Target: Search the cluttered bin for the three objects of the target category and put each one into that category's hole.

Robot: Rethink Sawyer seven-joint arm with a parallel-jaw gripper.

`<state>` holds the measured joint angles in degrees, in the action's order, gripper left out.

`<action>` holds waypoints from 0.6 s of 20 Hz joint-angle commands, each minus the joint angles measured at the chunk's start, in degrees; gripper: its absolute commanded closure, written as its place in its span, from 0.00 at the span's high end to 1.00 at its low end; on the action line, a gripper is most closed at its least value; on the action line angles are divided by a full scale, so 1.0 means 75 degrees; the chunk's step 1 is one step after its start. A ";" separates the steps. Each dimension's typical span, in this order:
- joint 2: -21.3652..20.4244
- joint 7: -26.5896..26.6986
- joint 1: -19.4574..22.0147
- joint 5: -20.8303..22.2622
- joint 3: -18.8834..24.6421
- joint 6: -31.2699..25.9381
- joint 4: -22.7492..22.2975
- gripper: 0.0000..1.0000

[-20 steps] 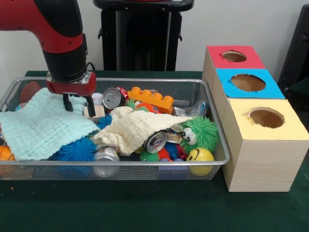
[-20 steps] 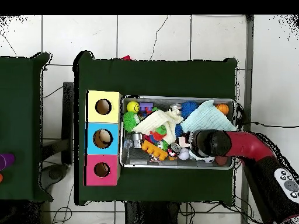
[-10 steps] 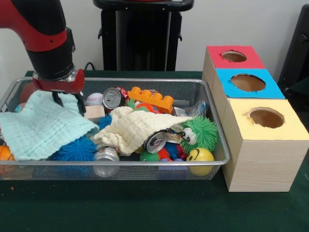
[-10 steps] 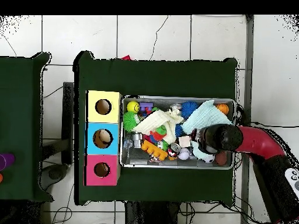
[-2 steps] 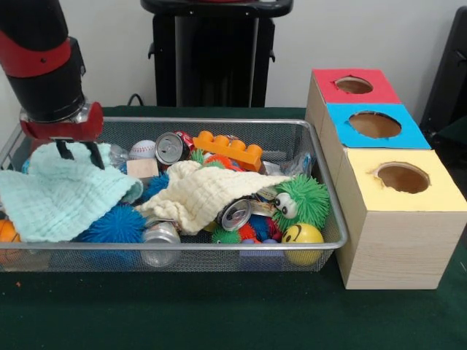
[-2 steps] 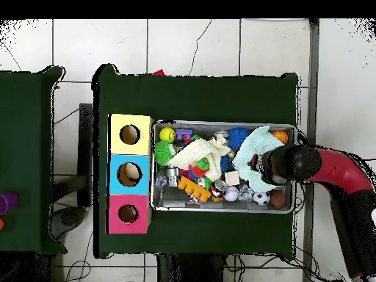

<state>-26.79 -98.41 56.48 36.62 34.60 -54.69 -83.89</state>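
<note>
Snagging's my worry — the black two-finger gripper (image 5: pixel 76 152) pinches the mint-green waffle cloth (image 5: pixel 62 191) at the wire mesh bin's (image 5: pixel 219 248) end. Silver cans (image 5: pixel 171 148) sit mid-bin, well apart; dragging cloth could scatter toys overboard.

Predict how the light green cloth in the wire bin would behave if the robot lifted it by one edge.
The light green cloth would probably hang limp: it already lies rumpled, draped over the toys beneath. It looks thin and waffle-woven, so likely light for its spread. Dragging it could nudge the blue spiky ball under its edge. The tool sits at its far edge.
</note>
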 commanded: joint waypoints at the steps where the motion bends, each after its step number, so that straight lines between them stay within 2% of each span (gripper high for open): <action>1: 0.0167 0.2412 0.0027 0.0263 0.0524 0.0007 0.0386 0.00; 12: -0.0299 0.1123 -0.0481 0.0466 0.0200 0.0858 -0.0210 0.00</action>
<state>-27.60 -97.11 55.64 37.15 34.82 -53.16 -83.41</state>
